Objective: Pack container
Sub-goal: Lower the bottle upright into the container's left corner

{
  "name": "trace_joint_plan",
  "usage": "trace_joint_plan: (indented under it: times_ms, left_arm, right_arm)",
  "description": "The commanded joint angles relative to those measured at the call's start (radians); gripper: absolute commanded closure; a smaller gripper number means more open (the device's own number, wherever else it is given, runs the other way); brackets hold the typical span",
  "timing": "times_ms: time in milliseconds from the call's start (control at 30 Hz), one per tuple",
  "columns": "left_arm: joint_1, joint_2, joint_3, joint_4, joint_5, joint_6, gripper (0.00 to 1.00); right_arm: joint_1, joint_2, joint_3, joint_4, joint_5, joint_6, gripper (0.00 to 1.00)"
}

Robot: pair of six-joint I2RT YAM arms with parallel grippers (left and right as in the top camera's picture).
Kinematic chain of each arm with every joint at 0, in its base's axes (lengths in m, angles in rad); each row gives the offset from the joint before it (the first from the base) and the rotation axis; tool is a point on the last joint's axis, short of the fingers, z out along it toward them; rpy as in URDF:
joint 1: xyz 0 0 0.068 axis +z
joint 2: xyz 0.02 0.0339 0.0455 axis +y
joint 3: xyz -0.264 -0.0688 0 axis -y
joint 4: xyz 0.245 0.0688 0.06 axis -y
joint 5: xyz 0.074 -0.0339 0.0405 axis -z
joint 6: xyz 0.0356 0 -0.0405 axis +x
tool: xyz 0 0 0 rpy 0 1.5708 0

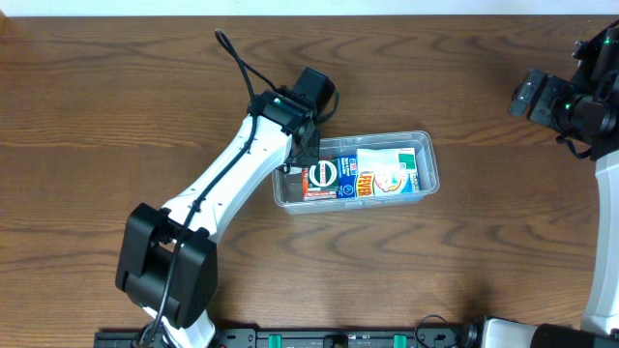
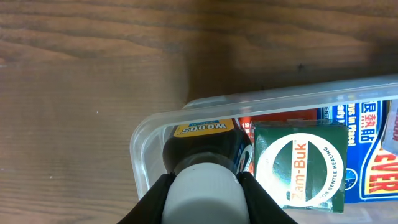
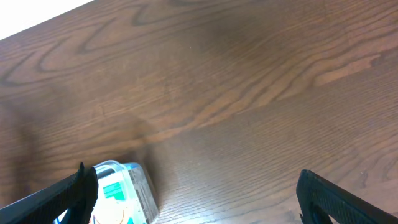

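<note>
The clear plastic container [image 1: 426, 155] sits mid-table, holding small boxes: a green Zam-Buk box [image 2: 301, 163], a blue and red box [image 2: 367, 158] and a white and teal box [image 1: 392, 164]. My left gripper [image 2: 205, 193] is shut on the white cap of a dark Woods bottle [image 2: 200, 138], which is upright in the container's left end [image 2: 144, 155]. My right gripper [image 3: 196, 193] is open and empty, well off to the right of the container [image 3: 143, 186], near the table's right edge [image 1: 566, 97].
Brown wood-grain table [image 1: 116, 87] all around the container. My left arm [image 1: 227, 184] stretches from the front left toward the container. Black rail along the front edge [image 1: 338, 338].
</note>
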Motion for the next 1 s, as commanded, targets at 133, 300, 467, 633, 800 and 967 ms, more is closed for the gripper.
trace_joint_plan:
  times_ms: [133, 300, 467, 633, 800, 967]
  left_arm:
    - [0.005, -0.036, -0.016, 0.001, -0.012, -0.066, 0.90]
    - [0.005, -0.047, -0.016, -0.010, -0.004, -0.044, 0.90]
    - [0.005, -0.047, -0.016, -0.042, 0.003, -0.056, 0.90]
    - [0.005, -0.047, -0.016, -0.040, -0.003, -0.104, 0.90]
    - [0.005, -0.047, -0.016, -0.037, -0.043, -0.137, 0.91]
    - [0.005, -0.047, -0.016, -0.015, -0.048, -0.196, 0.91]
  right_arm:
    - [-0.007, 0.002, 0.004, 0.000, -0.007, 0.010, 0.01]
    - [-0.007, 0.002, 0.004, 0.000, -0.007, 0.011, 0.01]
    - [-0.007, 0.002, 0.004, 0.000, -0.007, 0.010, 0.01]
    - [-0.007, 0.002, 0.004, 0.000, -0.008, 0.010, 0.01]
    - [-0.007, 0.002, 0.004, 0.000, -0.007, 0.011, 0.01]
    - [-0.007, 0.002, 0.004, 0.000, -0.007, 0.011, 0.01]
